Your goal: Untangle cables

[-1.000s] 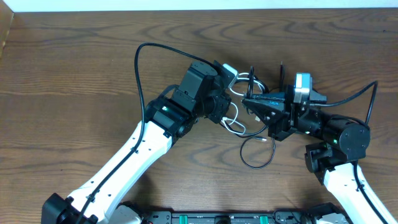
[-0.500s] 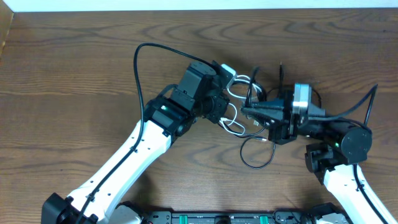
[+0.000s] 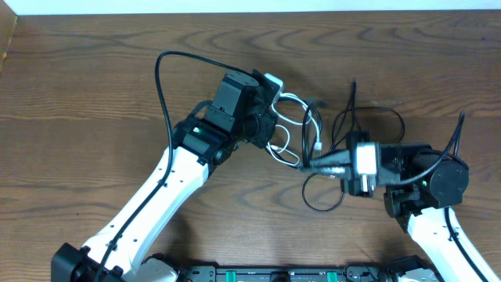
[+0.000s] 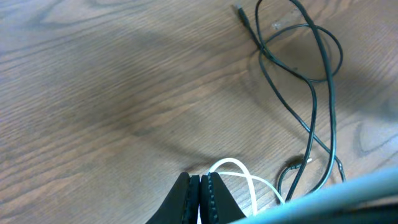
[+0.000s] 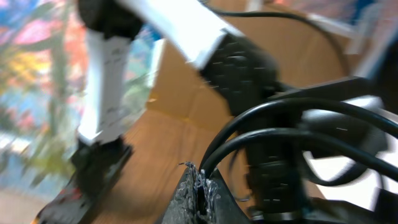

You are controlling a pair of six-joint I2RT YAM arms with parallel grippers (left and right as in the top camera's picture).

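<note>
The cables lie mid-table between my arms. A white cable [image 3: 293, 99] loops beside my left gripper [image 3: 272, 139]; thin black cables [image 3: 374, 110] spread to the right, with one black loop [image 3: 322, 205] nearer the front. In the left wrist view my left gripper [image 4: 200, 182] is shut on the white cable [image 4: 231, 164], which comes out between the jaws. The black cables [image 4: 315, 59] lie farther off on the wood, apart from the jaws. My right gripper [image 3: 307, 165] points left. In its own blurred view the right gripper [image 5: 200, 177] is shut on two black cable strands [image 5: 261, 127].
The wooden table [image 3: 94, 117] ends at a pale strip along the far edge. A thick black arm cable [image 3: 160, 74] arches over the left arm. A black rail [image 3: 274, 274] runs along the front edge. The left arm [image 5: 180, 31] fills much of the right wrist view.
The right gripper has drawn back toward the front and turned, taking black strands with it. The left gripper has shifted slightly left with the white cable. The tangle is spread wider.
</note>
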